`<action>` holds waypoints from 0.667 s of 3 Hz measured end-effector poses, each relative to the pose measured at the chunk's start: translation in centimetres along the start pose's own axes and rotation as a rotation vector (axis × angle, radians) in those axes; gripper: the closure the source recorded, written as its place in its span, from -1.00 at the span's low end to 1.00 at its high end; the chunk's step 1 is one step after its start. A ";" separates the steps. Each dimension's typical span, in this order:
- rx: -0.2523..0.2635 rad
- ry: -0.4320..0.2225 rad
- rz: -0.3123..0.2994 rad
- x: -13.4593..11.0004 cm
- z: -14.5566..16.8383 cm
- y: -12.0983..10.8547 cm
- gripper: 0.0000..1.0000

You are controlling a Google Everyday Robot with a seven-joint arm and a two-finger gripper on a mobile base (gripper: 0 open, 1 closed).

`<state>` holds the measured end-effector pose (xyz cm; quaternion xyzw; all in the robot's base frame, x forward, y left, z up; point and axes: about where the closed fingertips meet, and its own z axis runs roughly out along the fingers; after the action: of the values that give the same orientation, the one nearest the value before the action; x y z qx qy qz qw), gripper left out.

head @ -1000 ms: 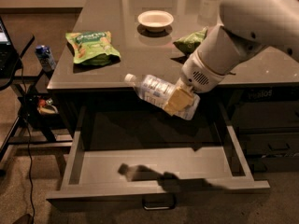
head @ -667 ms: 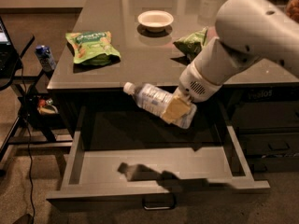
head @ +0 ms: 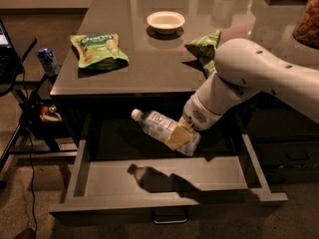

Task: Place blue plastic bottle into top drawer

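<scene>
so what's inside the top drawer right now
The drawer shows only a shadow on its visible floor. The bottle hangs tilted above it, held by the gripper, not yet set down. The rear lies dark under the countertop, so anything there is hidden.

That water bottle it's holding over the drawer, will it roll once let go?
Probably briefly: the blue plastic bottle is round and held nearly sideways, so it may roll until the top drawer walls stop it. It looks thin-walled, likely light and squashy under the end effector gripping its lower half.
</scene>
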<state>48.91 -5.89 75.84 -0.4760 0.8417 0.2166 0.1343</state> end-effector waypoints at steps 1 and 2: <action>0.000 0.000 0.000 0.0 0.0 0.0 1.00; -0.038 0.005 0.010 1.7 2.3 0.7 1.00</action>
<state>47.45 -5.67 73.23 -0.4750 0.8400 0.2321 0.1219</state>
